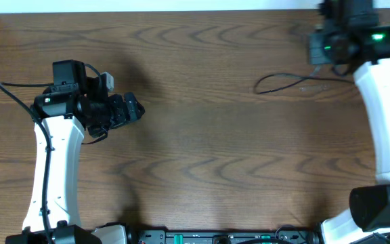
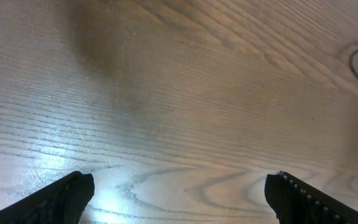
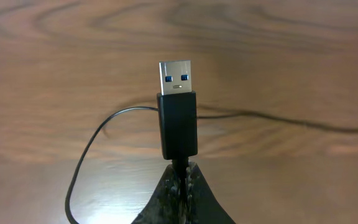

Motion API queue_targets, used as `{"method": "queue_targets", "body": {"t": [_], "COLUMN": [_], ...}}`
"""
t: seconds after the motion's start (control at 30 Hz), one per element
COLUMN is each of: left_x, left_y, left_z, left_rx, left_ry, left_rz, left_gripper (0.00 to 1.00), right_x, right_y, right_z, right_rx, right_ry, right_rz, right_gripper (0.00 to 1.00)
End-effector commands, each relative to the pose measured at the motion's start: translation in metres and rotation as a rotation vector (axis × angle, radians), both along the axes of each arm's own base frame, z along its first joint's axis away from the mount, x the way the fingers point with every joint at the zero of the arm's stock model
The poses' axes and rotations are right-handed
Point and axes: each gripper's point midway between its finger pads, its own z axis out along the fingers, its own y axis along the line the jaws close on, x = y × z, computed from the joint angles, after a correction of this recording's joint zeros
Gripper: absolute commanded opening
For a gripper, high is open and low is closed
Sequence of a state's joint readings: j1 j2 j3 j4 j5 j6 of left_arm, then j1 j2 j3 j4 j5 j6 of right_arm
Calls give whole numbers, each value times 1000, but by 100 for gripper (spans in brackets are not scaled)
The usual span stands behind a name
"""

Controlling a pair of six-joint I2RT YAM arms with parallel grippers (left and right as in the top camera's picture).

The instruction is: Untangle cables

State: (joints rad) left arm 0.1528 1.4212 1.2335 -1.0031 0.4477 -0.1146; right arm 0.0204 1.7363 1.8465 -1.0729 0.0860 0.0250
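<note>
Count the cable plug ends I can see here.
1. A USB plug stands up out of the shut right gripper, its thin cord looping over the table behind. Other ends may be hidden beneath that arm.

No readable text, label, brand or number anywhere.

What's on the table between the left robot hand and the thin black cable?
Nothing. The overhead view shows only bare brown wooden table between the open left hand and the thin black cable.

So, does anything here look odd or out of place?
Only this: the right gripper pinches a black USB cable just behind its plug, which sticks straight out. Nothing looks spilled or damaged.
</note>
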Motion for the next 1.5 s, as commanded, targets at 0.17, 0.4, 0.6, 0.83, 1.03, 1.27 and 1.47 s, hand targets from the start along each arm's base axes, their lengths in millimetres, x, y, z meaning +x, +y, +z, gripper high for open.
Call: {"method": "queue_targets", "body": {"t": [0.17, 0.4, 0.6, 0.83, 1.03, 1.27, 1.47], "left_x": [-1, -1, -1, -3, -7, -12, -16], "left_y": [-2, -2, -8, -27, -39, -61, -75], "left_z": [2, 2, 5, 14, 13, 13, 13], "left_rx": [-13, -13, -47, -154, -155, -155, -155], "left_ry": [-5, -6, -11, -29, -16, -11, -8], "left_rz": [-8, -9, -21, -73, -113, -188, -236], "left_gripper": [94, 94, 94, 94, 94, 94, 94], "right_x": [-6, -40, -55, -64, -68, -73, -56], "right_y": [-152, -253, -300, -344, -362, -376, -379], "right_z": [19, 29, 13, -59, -137, -183, -176], "right_rx": [-56, -126, -119, -99, -10, 98, 241], "right_ry": [-107, -156, -152, -16, 132, 292, 278], "right_rz": [-316, -568, -688, -851, -908, -945, -929], "right_gripper": [1, 1, 1, 1, 1, 1, 1]}}
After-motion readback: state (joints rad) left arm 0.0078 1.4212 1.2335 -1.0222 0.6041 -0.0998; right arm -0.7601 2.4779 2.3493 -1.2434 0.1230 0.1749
